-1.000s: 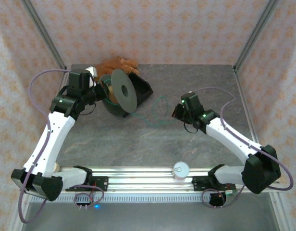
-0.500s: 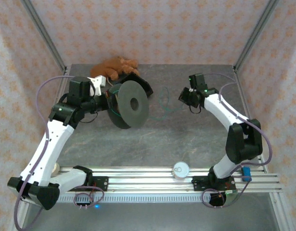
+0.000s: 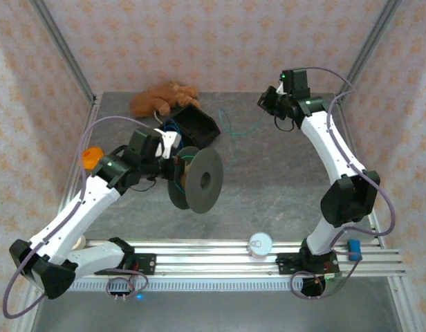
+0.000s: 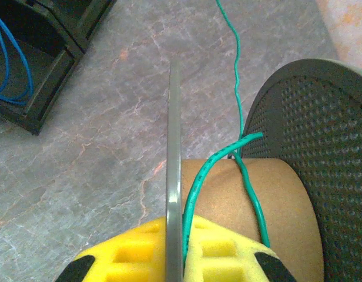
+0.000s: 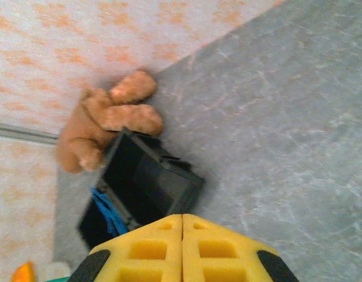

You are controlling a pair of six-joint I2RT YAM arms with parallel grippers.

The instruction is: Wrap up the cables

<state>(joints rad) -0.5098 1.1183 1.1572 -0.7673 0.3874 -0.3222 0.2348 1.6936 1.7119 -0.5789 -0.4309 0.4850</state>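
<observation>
The left gripper (image 4: 175,247) is clamping the grey spool (image 3: 202,181) by its flange, the green cable (image 4: 197,187) is lying looped over its core, the blue cable (image 5: 109,214) is sitting in the black bin (image 5: 163,182), and the right gripper (image 5: 182,247) is pressing its pads together.

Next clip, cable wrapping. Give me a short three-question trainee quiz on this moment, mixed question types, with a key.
1. True or false: the blue cable is wound on the grey spool.
2. What is clamped in the left gripper? A) the spool's flange B) the plush toy C) the black bin
3. Fill in: the cable looped around the spool's cardboard core is ____.

Key
1. False: it lies in the black bin.
2. A
3. Green: the green cable.
</observation>
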